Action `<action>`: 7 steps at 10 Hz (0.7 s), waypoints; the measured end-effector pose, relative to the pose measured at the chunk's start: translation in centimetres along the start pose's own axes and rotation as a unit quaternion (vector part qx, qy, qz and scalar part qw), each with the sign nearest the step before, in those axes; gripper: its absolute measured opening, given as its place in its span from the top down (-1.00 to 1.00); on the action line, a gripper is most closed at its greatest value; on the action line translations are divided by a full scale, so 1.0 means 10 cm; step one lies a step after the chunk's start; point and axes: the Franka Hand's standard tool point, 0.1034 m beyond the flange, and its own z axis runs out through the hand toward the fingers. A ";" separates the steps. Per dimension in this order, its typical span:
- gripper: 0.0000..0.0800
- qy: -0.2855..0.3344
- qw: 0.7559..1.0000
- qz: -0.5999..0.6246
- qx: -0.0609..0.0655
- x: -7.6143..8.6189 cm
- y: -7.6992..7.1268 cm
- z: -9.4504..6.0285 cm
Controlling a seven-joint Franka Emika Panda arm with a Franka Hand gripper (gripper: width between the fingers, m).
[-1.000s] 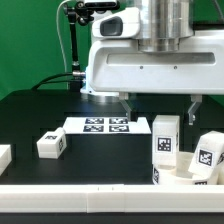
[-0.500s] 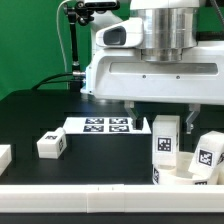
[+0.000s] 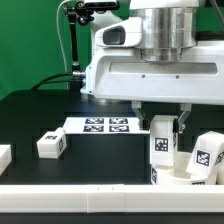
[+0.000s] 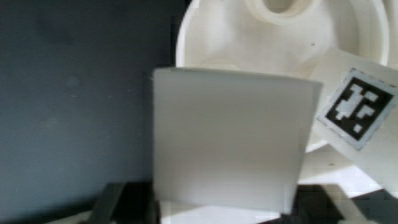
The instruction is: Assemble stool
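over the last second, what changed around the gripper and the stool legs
The gripper closed from wide open onto the upright leg at the seat. That leg and the tilted leg shifted slightly left; the loose leg and the marker board stayed put.

- We see the arm (image 3: 150, 62) coming straight down from above, its wrist vertical and its broad white body filling the upper part of the exterior view.
- The hand (image 3: 164, 124) points downward.
- Its two fingers (image 3: 145, 120) are clamped against opposite sides of an upright leg (image 3: 164, 143).
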 end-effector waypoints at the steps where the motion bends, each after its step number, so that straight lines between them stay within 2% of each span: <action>1: 0.17 0.000 0.999 0.048 0.001 0.00 -0.01 0.00; 3: 0.17 -0.001 0.992 0.123 0.001 0.00 -0.01 0.00; 5: 0.17 0.004 0.974 0.225 0.005 0.00 0.02 0.01; 7: 0.17 0.008 0.940 0.339 0.020 0.02 0.05 0.02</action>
